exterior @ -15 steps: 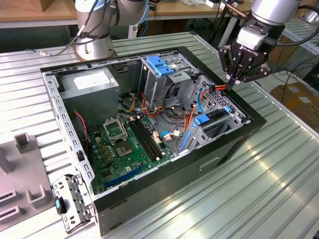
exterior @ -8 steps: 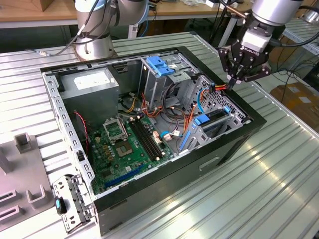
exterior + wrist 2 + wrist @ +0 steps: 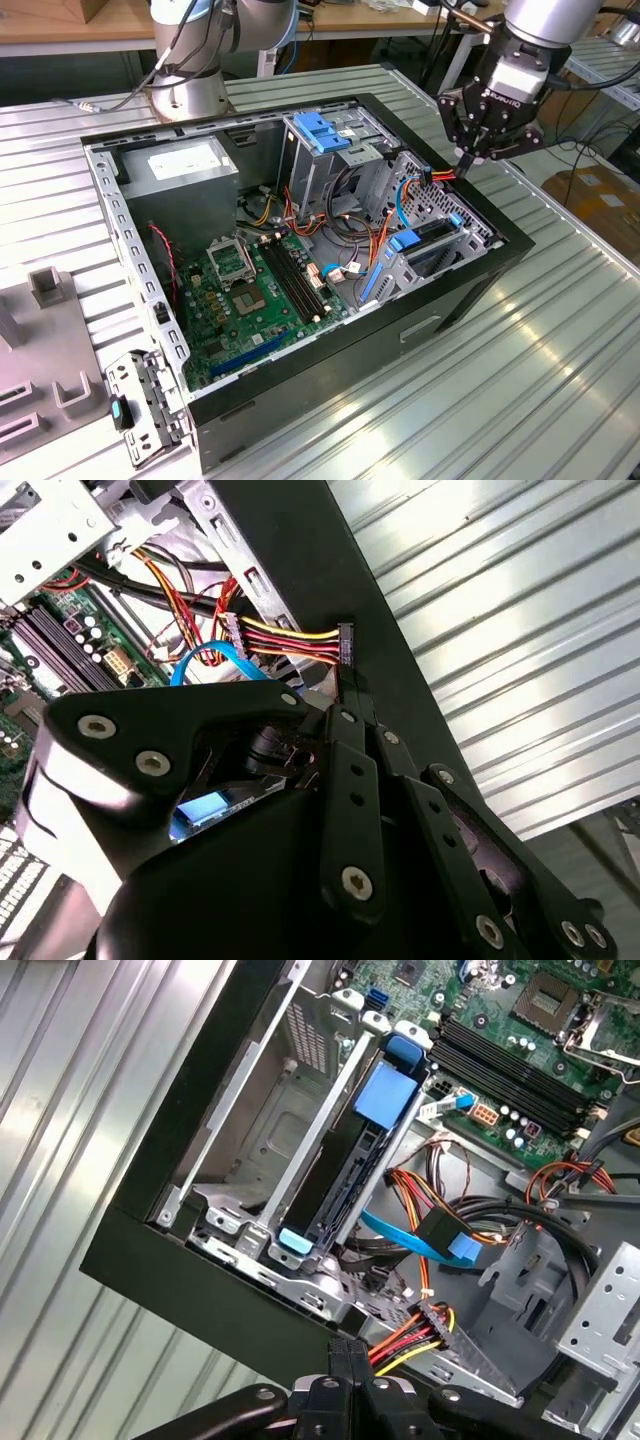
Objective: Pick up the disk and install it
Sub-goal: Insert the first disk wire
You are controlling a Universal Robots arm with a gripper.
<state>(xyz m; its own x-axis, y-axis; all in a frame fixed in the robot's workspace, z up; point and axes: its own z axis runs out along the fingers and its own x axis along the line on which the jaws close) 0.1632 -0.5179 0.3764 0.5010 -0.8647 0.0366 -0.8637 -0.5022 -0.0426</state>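
The disk stands on edge inside the lower drive cage at the case's corner, framed by blue carrier rails with blue tabs at both ends. In the exterior view the disk shows as a dark slab between blue tabs in the cage on that view's right. My gripper hovers off to the side of that cage, over the case's rim. In both wrist views the gripper is shut on a small black power connector with red, yellow and black wires.
The open black computer case lies on a ribbed metal table. A motherboard, a power supply and an upper drive cage with a blue latch fill it. Loose blue data cables cross beside the disk. A grey fixture sits at the exterior view's left.
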